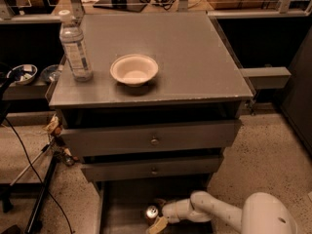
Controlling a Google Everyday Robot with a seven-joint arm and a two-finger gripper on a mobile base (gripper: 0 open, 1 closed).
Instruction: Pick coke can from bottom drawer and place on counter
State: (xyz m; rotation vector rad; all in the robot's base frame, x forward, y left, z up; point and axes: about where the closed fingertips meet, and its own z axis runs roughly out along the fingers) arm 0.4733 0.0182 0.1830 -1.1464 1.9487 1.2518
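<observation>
The coke can (pixel 151 212) stands upright in the bottom drawer (pixel 124 204), which is pulled out below the two drawer fronts; only its silver top and a bit of its side show. My gripper (pixel 157 222) is down in the drawer on the end of the white arm (pixel 204 209), right at the can's right and front side, with a tan fingertip (pixel 158 224) just below the can. The counter (pixel 195 57) is the broad grey top of the cabinet above.
A clear water bottle (pixel 75 47) stands at the counter's left edge and a white bowl (pixel 134 69) beside it near the front. Two drawer fronts with knobs (pixel 154 141) overhang the drawer. A tripod and cables (pixel 34 179) stand on the floor at left.
</observation>
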